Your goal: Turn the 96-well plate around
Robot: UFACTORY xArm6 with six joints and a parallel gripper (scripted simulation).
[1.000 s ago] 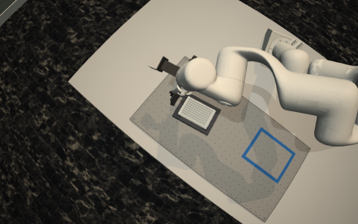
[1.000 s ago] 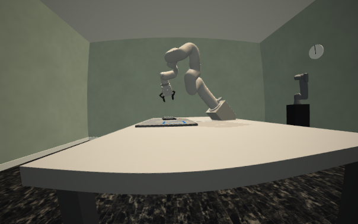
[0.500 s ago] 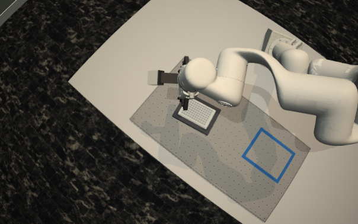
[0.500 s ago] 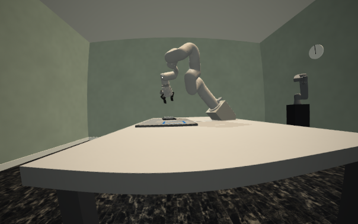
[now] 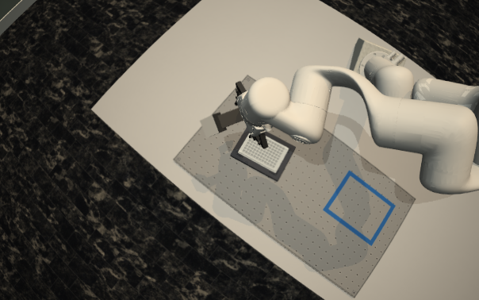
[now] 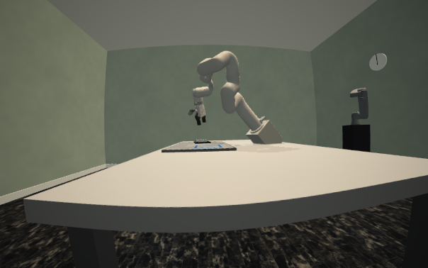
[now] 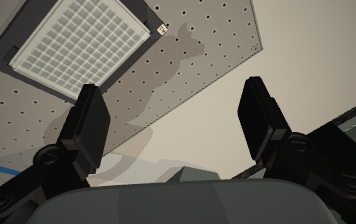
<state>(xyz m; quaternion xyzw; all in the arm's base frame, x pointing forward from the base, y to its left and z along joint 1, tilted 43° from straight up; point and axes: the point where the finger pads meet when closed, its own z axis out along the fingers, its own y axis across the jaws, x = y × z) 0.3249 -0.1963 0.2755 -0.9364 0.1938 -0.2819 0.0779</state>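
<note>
The white 96-well plate (image 5: 264,153) sits in the dark plate nest N1 (image 5: 262,155) on the perforated deck. In the wrist view the plate (image 7: 80,47) lies at the upper left, with a small label tag (image 7: 161,29) at the nest's corner. My gripper (image 7: 173,97) (image 5: 259,140) is open and empty. It hangs well above the deck, as the exterior view shows (image 6: 200,120), over the plate's far end. The blue taped outline B1 (image 5: 359,206) is empty on the right part of the deck.
The perforated deck (image 5: 293,190) lies on a pale table. The arm's base (image 5: 377,59) stands at the table's far side. A second small robot on a black pedestal (image 6: 358,120) stands away at the right wall.
</note>
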